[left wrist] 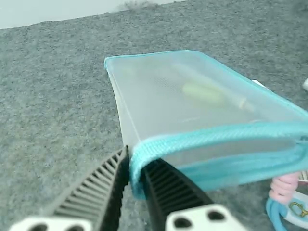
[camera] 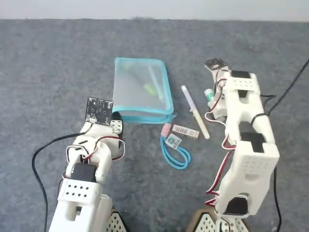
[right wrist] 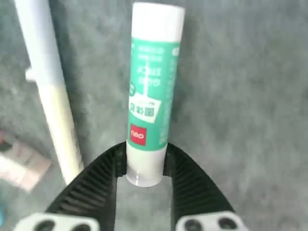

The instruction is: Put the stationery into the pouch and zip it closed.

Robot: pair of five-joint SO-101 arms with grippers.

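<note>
Two grips: left jaws pinch pouch (left wrist: 192, 110) corner edge, right jaws clasp glue stick (right wrist: 151, 91)

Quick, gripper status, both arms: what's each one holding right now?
Left gripper: closed on a corner of the pouch.
Right gripper: closed on the end of the glue stick.

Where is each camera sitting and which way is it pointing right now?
High view: fixed above the table, looking down on the pouch, pen, left arm and right arm.
Left wrist view: on the left arm, facing the pouch; its left gripper pinches a corner.
Right wrist view: on the right arm, facing the table; the right gripper clamps the glue stick.
Shared: the high and left wrist views both show the pouch.
</note>
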